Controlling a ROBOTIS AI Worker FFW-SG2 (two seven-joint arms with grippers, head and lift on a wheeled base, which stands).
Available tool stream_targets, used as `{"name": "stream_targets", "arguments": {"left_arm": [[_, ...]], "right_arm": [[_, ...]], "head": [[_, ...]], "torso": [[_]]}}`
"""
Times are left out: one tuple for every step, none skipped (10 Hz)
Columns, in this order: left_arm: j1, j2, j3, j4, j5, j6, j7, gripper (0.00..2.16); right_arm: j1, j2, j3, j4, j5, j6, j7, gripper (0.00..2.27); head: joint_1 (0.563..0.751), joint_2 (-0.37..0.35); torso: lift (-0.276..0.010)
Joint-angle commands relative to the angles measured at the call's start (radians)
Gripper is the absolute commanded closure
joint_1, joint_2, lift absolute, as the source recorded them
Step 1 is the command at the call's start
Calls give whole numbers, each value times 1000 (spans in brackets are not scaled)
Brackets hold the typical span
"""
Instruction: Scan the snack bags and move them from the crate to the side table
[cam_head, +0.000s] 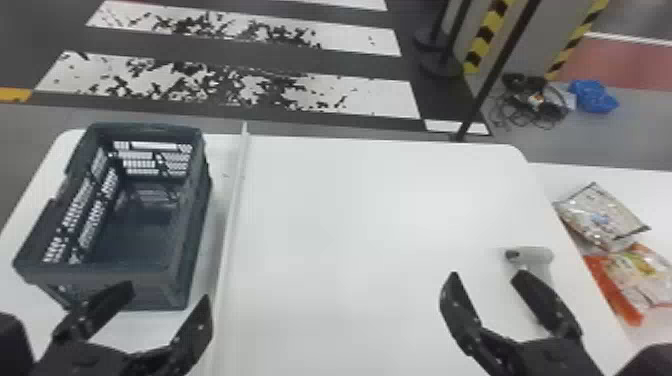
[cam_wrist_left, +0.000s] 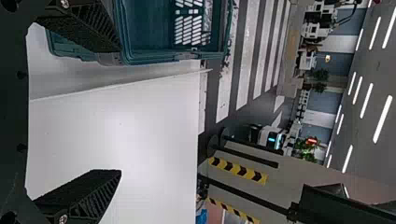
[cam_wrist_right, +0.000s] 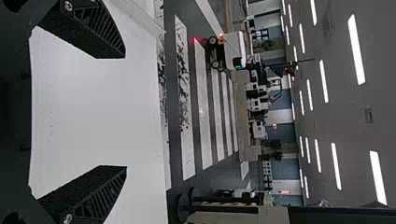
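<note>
In the head view my left gripper (cam_head: 167, 292) stands open at the near end of the dark crate (cam_head: 187, 287), whose visible floor holds no bags. The left wrist view has that gripper (cam_wrist_left: 120, 111) with its fingers wide apart, the crate (cam_wrist_left: 140, 59) beyond one of them. My right gripper (cam_head: 485, 277) is open over the white table, just in front of the grey scanner (cam_head: 535, 256); its fingers are also spread in the right wrist view (cam_wrist_right: 126, 112). On the side table (cam_head: 550, 175) at the right lie a silvery snack bag (cam_head: 600, 215) and an orange-and-white snack bag (cam_head: 637, 275).
A raised pale strip (cam_head: 235, 200) runs front to back across the white table (cam_head: 375, 210), just right of the crate. A dark post (cam_head: 492, 80) stands behind the table's far edge. Cables (cam_head: 535, 102) and a blue bundle (cam_head: 594, 96) lie on the floor behind.
</note>
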Motion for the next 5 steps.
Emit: {"name": "stream_targets", "arguments": {"left_arm": [[1,0,0,0,0,0,0,66],[1,0,0,0,0,0,0,66],[1,0,0,0,0,3,0,66],[1,0,0,-2,1,3,0,66],[1,0,0,-2,1,3,0,66]], "right_arm": [[0,0,-2,0,-3,0,0,76],[2,0,-2,0,-3,0,0,76],[2,0,-3,0,-5,0,0,76],[2,0,-3,0,-8,0,0,76],[2,0,-3,0,-8,0,0,76]], "head": [[695,-154],[695,-154],[695,-155],[695,-156],[695,-157]], "torso": [[-87],[-87],[-87],[-87],[-87]]}}
